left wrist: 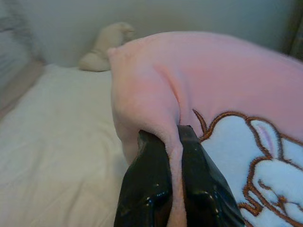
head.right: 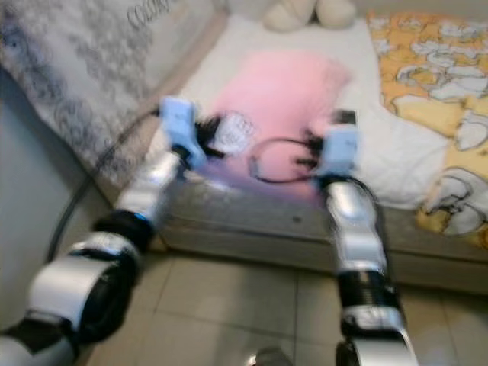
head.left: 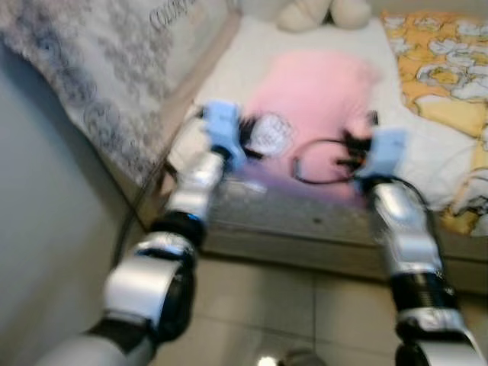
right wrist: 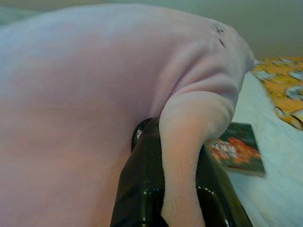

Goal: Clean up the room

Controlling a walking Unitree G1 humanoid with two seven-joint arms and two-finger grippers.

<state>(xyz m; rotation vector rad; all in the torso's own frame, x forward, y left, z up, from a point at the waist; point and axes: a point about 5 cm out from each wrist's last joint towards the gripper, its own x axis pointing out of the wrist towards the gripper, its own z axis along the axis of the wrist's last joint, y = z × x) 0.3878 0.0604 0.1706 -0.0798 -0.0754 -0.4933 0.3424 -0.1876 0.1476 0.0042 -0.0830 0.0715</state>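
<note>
1. Left pincer (left wrist: pixel 171 182): clenched on a fold at the edge of the pink pillow (head.left: pixel 320 99); in the left wrist view the fleece is squeezed between both black fingers (left wrist: pixel 147 189).
2. Right pincer (right wrist: pixel 177 175): also clamped on the pink pillow, a roll of fabric caught between its two fingers (right wrist: pixel 142 184) in the right wrist view.
3. Head views blurred. Both silver arms reach forward from the lower frame to the near edge of the bed (head.left: pixel 305 221), left arm lower left, right arm lower right, each with a light blue wrist block.
4. Pink pillow is held up by both pincers at centre frame, spreading from the bed's near edge toward the upper middle. A white patch with a brown-outlined figure (left wrist: pixel 255 165) sits on it beside the left pincer.
5. Black cable loop (head.left: pixel 316 164) hangs between the two wrists, over the pillow's near edge.
6. Yellow-and-white patterned cover (head.left: pixel 446 69) occupies the upper right of the frame, running down the right side of the bed.
7. Cream plush toy (head.left: pixel 320 14) at top centre, on the sheet beyond the pillow.
8. Grey patterned fabric (head.left: pixel 99 69) fills the upper left.
9. Small book with a green and orange cover (right wrist: pixel 236 153) lies flat on the sheet, near the right pincer.
10. Pale tiled floor (head.left: pixel 290 305) across the lower frame, below the bed.
</note>
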